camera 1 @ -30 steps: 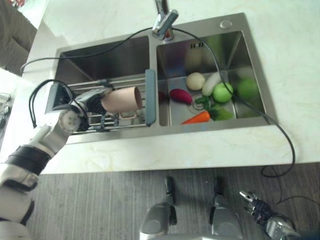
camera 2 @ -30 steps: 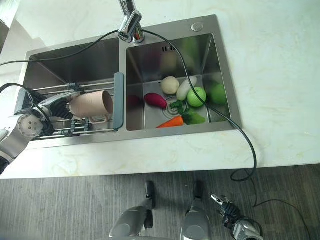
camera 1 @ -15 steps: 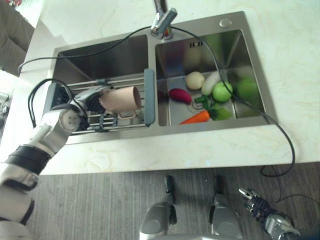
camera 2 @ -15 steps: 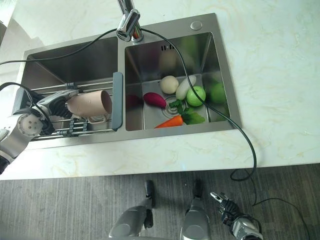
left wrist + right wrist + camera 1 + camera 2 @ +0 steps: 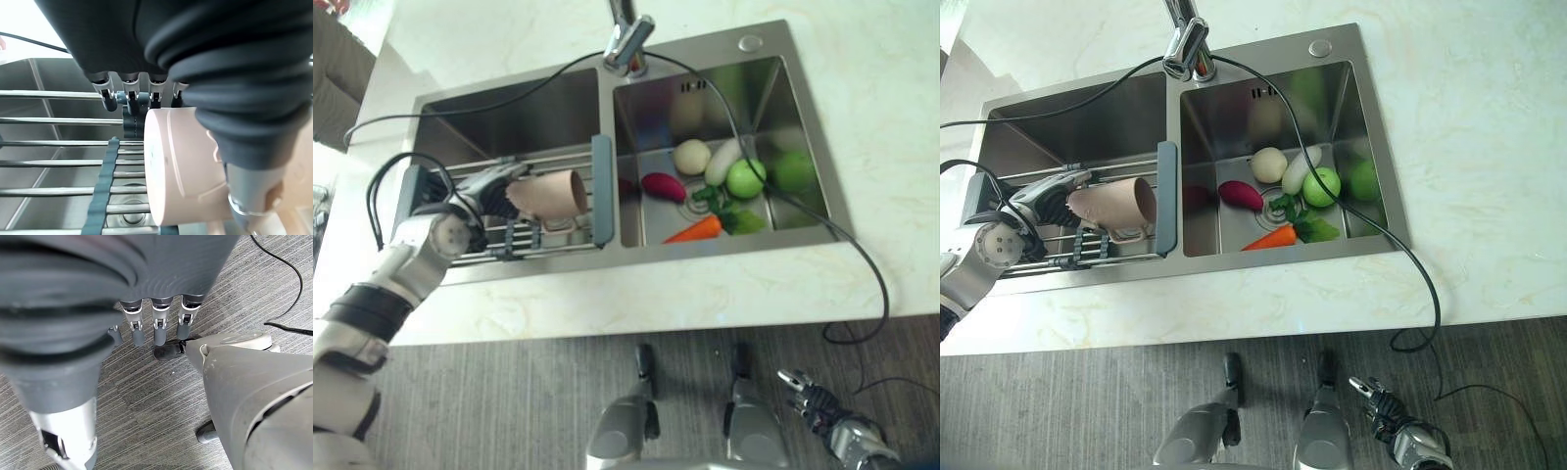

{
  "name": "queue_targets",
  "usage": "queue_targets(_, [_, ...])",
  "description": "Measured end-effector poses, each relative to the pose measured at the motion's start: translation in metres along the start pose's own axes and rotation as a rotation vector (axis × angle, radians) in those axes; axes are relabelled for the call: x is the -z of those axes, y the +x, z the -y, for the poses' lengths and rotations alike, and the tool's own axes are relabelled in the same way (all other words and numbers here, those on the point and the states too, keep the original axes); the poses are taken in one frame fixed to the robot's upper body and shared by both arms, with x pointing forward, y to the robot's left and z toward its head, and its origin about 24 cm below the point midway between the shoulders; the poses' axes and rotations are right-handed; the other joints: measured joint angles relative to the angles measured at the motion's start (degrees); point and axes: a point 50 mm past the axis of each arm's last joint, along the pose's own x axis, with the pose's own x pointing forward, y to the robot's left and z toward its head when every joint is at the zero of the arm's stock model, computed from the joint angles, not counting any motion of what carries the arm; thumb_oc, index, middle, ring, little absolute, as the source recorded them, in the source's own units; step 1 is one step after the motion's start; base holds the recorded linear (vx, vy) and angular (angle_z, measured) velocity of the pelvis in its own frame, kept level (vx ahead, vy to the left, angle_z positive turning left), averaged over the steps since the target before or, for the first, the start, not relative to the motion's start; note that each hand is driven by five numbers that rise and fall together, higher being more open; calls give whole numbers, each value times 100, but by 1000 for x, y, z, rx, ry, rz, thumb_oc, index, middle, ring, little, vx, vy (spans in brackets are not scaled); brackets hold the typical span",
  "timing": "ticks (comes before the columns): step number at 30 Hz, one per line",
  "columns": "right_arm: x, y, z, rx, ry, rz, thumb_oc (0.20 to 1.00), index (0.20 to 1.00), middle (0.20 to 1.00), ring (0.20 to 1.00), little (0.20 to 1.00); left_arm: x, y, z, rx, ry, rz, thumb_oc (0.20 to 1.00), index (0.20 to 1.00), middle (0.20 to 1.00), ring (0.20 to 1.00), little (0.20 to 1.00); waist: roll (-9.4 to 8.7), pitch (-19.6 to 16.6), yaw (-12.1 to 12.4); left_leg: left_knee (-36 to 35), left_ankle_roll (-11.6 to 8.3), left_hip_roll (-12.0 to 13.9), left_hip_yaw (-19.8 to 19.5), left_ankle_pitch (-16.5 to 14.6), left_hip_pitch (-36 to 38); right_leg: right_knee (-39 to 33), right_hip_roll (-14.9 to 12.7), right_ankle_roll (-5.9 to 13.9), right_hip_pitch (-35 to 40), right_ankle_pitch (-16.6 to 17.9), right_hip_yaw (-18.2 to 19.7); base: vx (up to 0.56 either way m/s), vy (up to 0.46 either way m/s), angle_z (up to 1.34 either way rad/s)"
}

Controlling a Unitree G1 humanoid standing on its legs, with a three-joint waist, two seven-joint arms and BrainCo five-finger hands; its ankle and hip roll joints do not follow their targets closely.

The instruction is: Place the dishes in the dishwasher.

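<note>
The left hand [image 5: 487, 191] is open at a plain pale-pink cup [image 5: 548, 194] lying sideways over the sink rack [image 5: 563, 235], mouth toward three o'clock. The right hand [image 5: 808, 399] hangs relaxed.

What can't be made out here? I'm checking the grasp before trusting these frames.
- Inside of the pink cup: its mouth faces sideways in the head views.
- Left hand at the cup: the wrist cover hides whether the thumb touches it.
- Drying rack beneath the cup: partly hidden by cup and hand.
- Faucet top: cut off by the frame edge.
</note>
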Motion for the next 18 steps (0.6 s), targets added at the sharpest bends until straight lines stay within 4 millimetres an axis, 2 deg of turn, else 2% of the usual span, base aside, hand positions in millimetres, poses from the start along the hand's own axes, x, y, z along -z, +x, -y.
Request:
queue_targets(2, [0, 0, 0, 0, 0, 1, 1000, 1000, 1000, 1000, 1000, -6, 0, 0, 6, 3, 25, 1000, 1000, 1000, 1000, 1000, 38, 19, -2, 0, 1, -15, 19, 0, -22, 0, -14, 9, -29, 9, 10, 0, 0, 0])
queue_targets(18, [0, 0, 0, 1, 0, 1, 1000, 1000, 1000, 1000, 1000, -14, 3, 8, 107, 7, 28, 1000, 1000, 1000, 1000, 1000, 58, 28, -34, 0, 2, -56, 70, 1, -21, 0, -58, 37, -57, 27, 45, 0, 0, 0])
